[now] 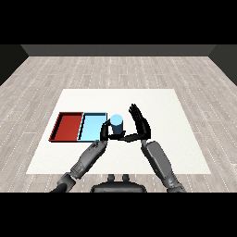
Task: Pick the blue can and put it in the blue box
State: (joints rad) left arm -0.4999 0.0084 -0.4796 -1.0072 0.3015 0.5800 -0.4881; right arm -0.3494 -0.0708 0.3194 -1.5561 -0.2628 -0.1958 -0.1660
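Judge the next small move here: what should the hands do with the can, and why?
Probably carry the blue can a little leftward over the light blue tray. The left hand curls round it just beside the tray's right edge; the right hand stands open beside it. The can is not yet in the tray.

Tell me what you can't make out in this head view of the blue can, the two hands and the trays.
- Blue can: its lower part and base are hidden by the left hand, so whether it stands on the table can't be told.
- Right hand: whether its thumb touches the can is hidden behind the can's foot.
- Light blue tray: its right rim is covered by the left hand.
- Red tray: depth too small to judge.
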